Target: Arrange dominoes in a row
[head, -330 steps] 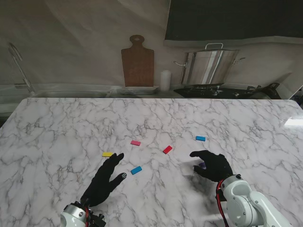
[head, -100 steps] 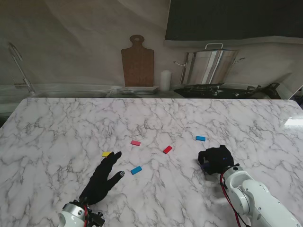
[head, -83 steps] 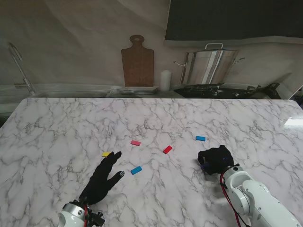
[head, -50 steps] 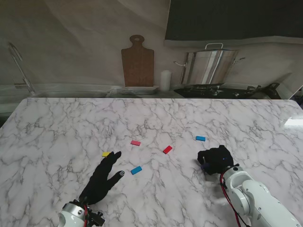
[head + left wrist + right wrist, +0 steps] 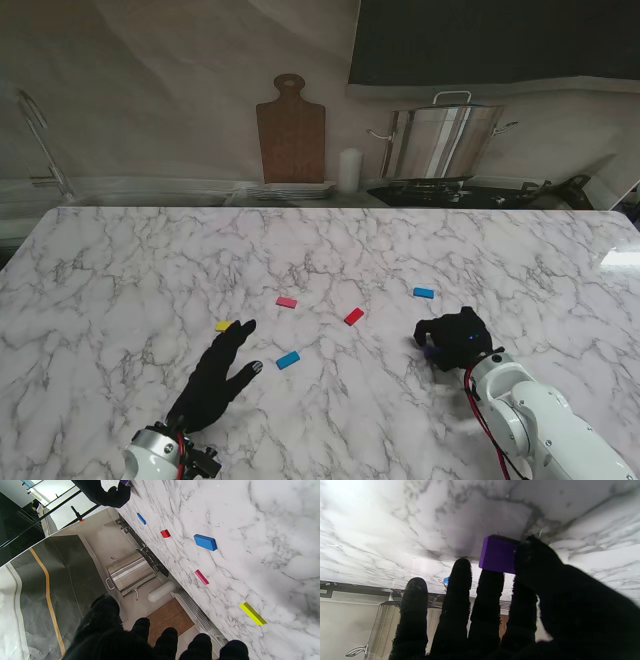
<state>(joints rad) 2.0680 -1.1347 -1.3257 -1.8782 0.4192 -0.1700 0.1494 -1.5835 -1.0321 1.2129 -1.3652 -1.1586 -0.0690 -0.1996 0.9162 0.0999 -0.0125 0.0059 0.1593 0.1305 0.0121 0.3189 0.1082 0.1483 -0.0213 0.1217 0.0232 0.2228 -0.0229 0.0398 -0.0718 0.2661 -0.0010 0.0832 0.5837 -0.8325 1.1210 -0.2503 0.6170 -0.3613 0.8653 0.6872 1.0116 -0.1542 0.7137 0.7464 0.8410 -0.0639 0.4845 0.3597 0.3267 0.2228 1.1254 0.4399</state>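
The right hand [image 5: 456,338] pinches a purple domino [image 5: 498,554] between thumb and fingers, just off the marble counter [image 5: 150,270]. The left hand [image 5: 222,375] lies spread and holding nothing, near the yellow domino [image 5: 225,325] and blue domino [image 5: 288,360]

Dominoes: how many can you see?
6: yellow by the left hand, pink, red, two blue, and purple in the right hand. More may be hidden.

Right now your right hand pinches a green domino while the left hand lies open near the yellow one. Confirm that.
Not quite: the domino in the right hand is purple, as the right wrist view shows. The left hand does lie open near the yellow one.
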